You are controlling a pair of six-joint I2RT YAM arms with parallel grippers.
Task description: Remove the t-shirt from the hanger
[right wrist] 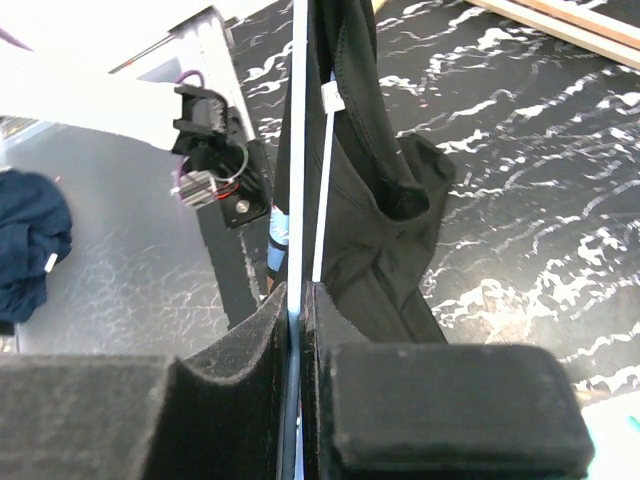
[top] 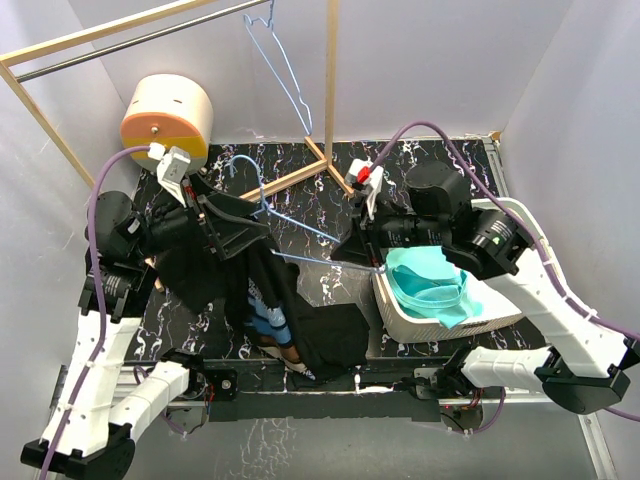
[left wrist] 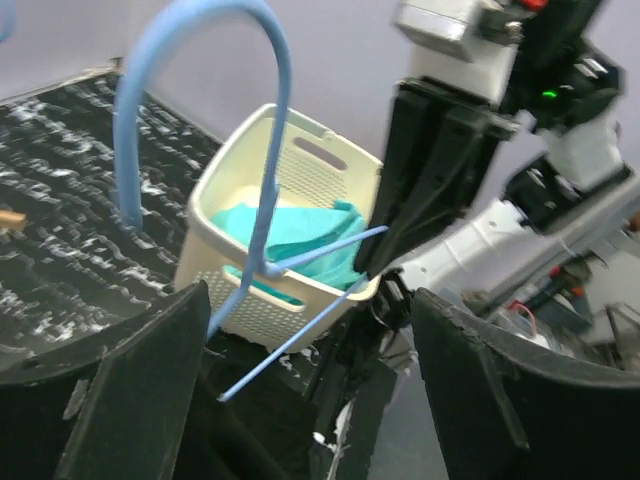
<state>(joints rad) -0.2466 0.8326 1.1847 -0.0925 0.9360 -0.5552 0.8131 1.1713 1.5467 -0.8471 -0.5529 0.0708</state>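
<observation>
The black t-shirt (top: 305, 335) hung in loose folds from a light-blue wire hanger (left wrist: 275, 130), held in the air between the two arms. Its lower part sagged down onto the near edge of the dark marbled table (top: 440, 165). In the right wrist view the fabric draped along one side of the hanger wire, with a sleeve opening turned towards the camera, so the shirt was not yet off the hanger.

The left end effector (left wrist: 305, 300) was released, its fingers spread wide. The hanger's hook and neck stood in the gap between them, and whether the wire touched either finger could not be told. The right end effector (right wrist: 297, 315) was clenched on one thin arm of the hanger, the wire pinched between its two black pads.

A white perforated basket (top: 400, 312) stood on the right side of the table, just beside the right arm. It held a crumpled teal cloth (top: 432, 285) that reached up to the rim.
</observation>
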